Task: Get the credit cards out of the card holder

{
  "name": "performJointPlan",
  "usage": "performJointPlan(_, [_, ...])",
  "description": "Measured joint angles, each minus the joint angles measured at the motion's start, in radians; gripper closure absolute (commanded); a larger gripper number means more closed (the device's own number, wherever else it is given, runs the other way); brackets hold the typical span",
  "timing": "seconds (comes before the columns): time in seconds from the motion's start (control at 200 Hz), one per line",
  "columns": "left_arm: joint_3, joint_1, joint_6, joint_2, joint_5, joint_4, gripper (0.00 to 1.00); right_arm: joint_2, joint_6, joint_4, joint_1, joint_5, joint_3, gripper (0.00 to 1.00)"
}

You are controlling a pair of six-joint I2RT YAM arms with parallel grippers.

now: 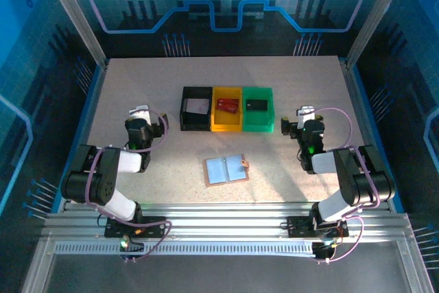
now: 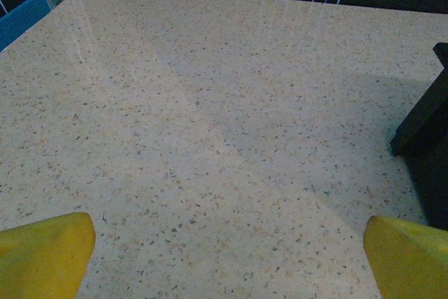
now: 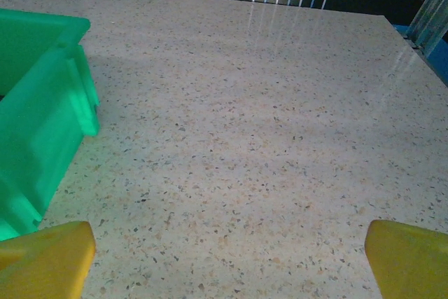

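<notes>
Now: wallet (image 1: 226,169) lies open and flat on table (image 1: 137,80), pale inner pockets up, snap tab (image 1: 245,163) at its right edge. It sits toward the front, between the two arms and apart from both. Behind it stand three bins in a row, side against side: black bin (image 1: 195,125), yellow bin (image 1: 228,125), green bin (image 1: 258,125). Contents: whitish card (image 1: 197,106) in black bin, red card (image 1: 228,105) in yellow bin, black card (image 1: 257,105) in green bin. Whether any card sits in the wallet pockets, cannot tell. Arms: left gripper (image 2: 225,253) low over bare table, left of black bin, jaws wide apart, nothing between them. Opposite, right gripper (image 3: 225,257) low over bare table, right of green bin, jaws likewise wide apart, holding nothing.
</notes>
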State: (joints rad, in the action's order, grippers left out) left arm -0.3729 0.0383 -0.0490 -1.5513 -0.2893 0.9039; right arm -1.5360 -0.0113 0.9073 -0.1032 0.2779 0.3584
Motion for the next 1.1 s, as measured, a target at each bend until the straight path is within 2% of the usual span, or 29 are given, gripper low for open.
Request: performJointPlan(1.101, [0.000, 0.000, 0.000, 0.000, 0.000, 0.015, 0.01, 0.000, 0.002, -0.001, 0.000, -0.045, 0.004, 0.00])
